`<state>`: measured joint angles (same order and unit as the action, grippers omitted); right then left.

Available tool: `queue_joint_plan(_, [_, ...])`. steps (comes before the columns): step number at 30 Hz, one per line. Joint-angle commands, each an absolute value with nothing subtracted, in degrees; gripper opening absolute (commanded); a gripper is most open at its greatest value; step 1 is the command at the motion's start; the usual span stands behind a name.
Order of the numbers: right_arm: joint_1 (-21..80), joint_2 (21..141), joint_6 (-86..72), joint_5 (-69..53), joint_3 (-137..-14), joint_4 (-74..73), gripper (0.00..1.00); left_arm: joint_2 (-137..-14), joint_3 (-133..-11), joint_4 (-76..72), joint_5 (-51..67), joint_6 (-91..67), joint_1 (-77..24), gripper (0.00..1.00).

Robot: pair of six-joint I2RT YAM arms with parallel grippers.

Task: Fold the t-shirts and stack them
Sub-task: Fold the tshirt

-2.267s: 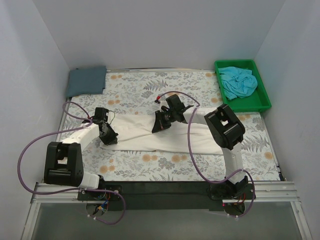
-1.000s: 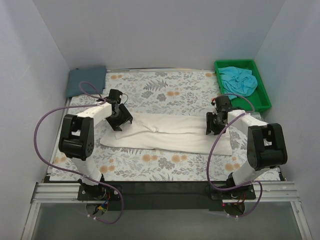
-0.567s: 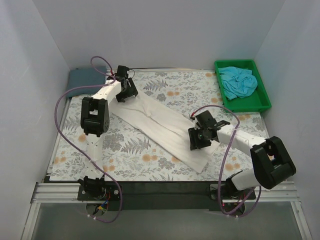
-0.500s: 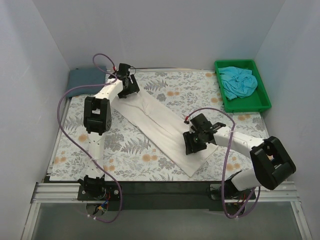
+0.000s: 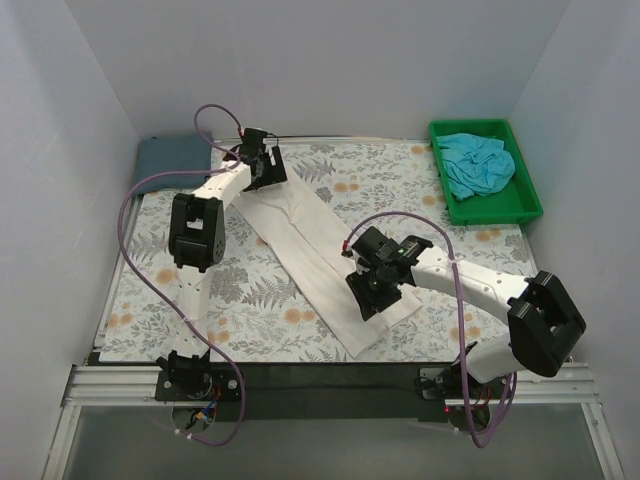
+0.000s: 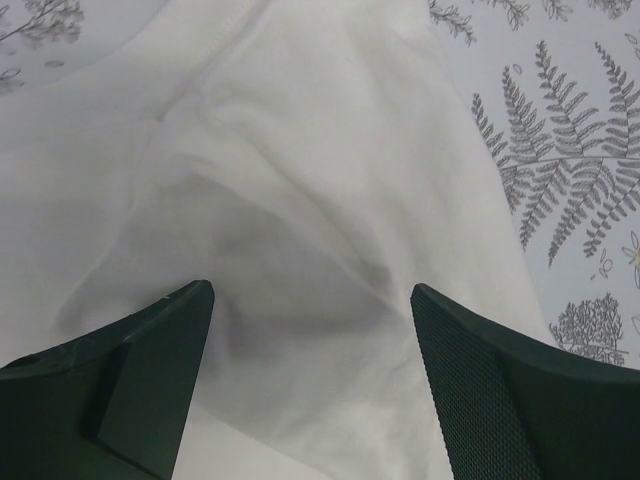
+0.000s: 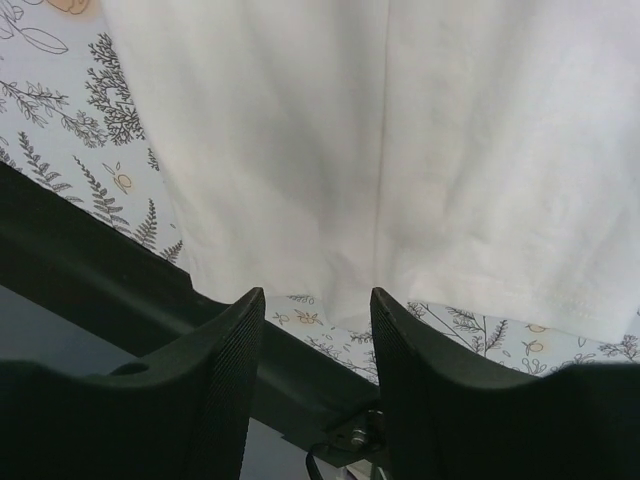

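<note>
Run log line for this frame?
white t-shirt: long diagonal strip | left gripper: open, far end | right gripper: open, near end | turquoise t-shirt: in bin

Long-folded cream-white shirt (image 5: 310,255) no longer lies L–R across table (image 5: 230,295); it now runs diag., far-left to near-centre. L gripper (image 5: 266,176) is up at the strip's far-left end, was mid-left. R gripper (image 5: 366,298) is in from the right side, at the strip's near end.
</note>
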<state>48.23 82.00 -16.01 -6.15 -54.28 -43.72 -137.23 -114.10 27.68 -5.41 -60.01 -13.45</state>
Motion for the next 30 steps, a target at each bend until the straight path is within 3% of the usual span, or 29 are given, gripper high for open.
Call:
queue_joint_plan(1, [49.66, 82.26, -12.22, -3.61, -56.95, -46.85, 0.45, -125.00, -107.52, 28.21, -7.73, -61.61, -13.62, 0.75])
queue_joint_plan(7, [51.50, 86.48, -10.73, -2.46, -58.01, -45.88, 0.41, -116.38, -96.52, 28.30, -11.07, -67.67, -16.17, 0.75])
queue_joint_plan(11, [53.08, 88.33, -10.28, -1.94, -57.13, -44.74, 0.40, -118.29, -93.87, 27.95, -10.29, -69.69, -16.79, 0.75])
queue_joint_plan(23, [59.93, 94.91, -11.42, -4.48, -55.89, -40.78, 0.40, -131.83, -102.74, 26.98, -8.18, -67.68, -17.58, 0.76])
queue_joint_plan(30, [66.43, 104.92, -10.81, -9.66, -64.85, -39.38, 0.41, -140.70, -113.45, 26.72, -5.02, -62.76, -17.58, 0.76])
